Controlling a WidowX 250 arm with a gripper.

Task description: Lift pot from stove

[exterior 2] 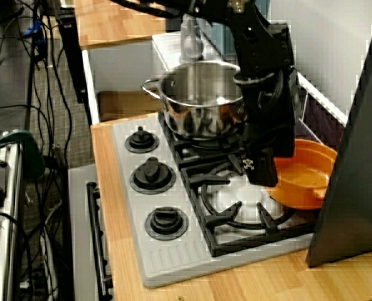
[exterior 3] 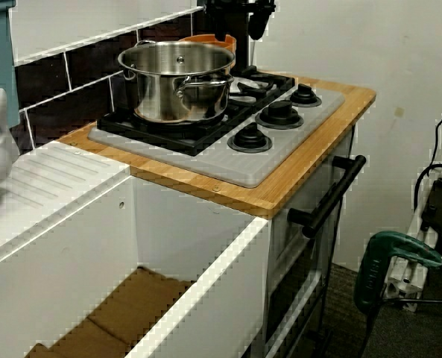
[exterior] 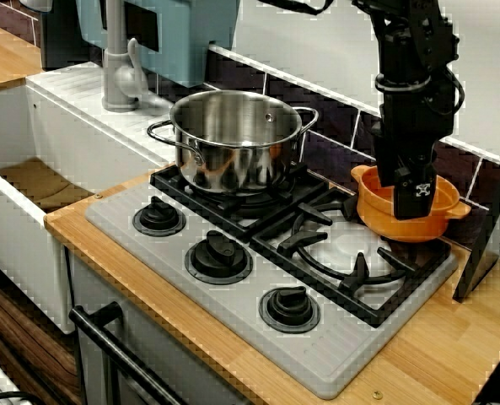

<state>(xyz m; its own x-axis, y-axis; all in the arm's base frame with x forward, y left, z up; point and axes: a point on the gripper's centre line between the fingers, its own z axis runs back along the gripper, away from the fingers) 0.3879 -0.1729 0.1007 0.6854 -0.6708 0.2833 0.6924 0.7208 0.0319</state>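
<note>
The small orange pot (exterior: 401, 224) sits at the back right of the right burner, at the grate's far edge, and looks slightly tilted. It also shows in the side view (exterior 2: 308, 179) and as a sliver behind the steel pot (exterior 3: 206, 39). My black gripper (exterior: 414, 196) comes straight down onto the pot's near rim, one finger inside the bowl, and appears shut on that rim. It shows in the side view too (exterior 2: 261, 170). The grey ribbed stove (exterior: 233, 312) has black grates and three black knobs.
A larger shiny steel pot (exterior: 233, 139) stands on the left burner, close to my arm. A dark tilted panel (exterior: 494, 228) leans at the stove's right edge. A tiled wall is right behind. A grey faucet (exterior: 119, 67) and a white sink lie to the left.
</note>
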